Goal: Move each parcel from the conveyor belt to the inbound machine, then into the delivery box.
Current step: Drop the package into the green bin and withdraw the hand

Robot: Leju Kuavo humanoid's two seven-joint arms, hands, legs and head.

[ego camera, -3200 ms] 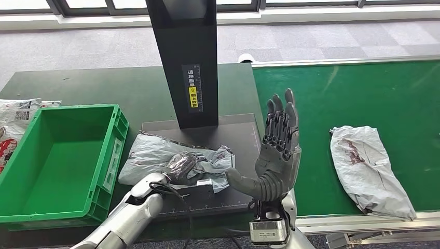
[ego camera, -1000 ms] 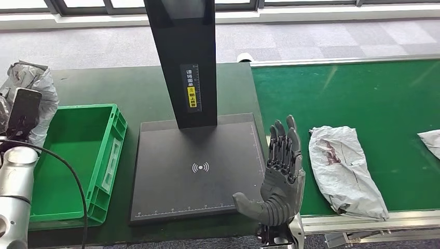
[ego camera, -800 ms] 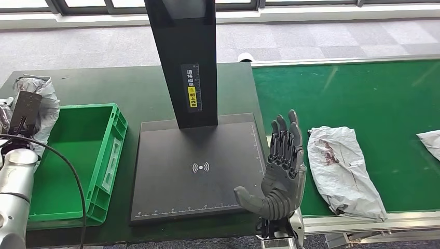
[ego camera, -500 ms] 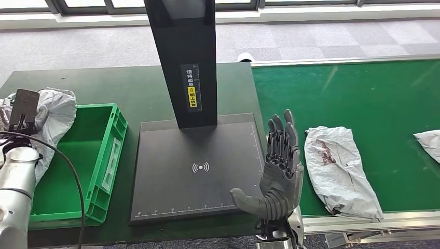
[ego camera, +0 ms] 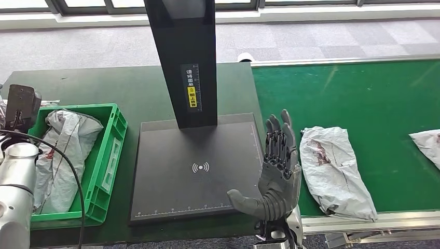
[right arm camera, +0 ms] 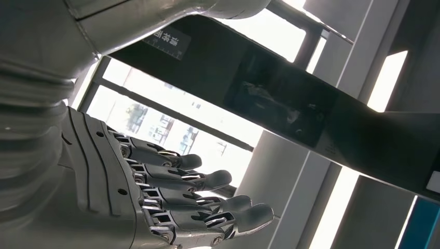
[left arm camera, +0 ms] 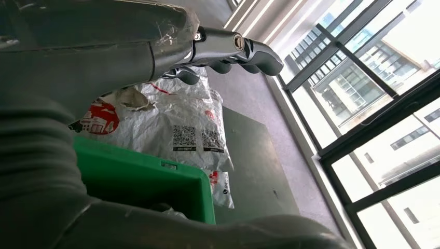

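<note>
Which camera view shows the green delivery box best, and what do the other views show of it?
The head view: most of the green delivery box is visible, with a grey parcel lying inside. The left wrist view shows part of its rim. The right wrist view faces the inbound machine instead.

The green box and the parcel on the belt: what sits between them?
In the head view, the inbound machine and the right hand lie between the green box and the parcel.

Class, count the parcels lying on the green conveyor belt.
2: one grey parcel beside the right hand, another cut off at the belt's right edge. More may lie beyond.
</note>
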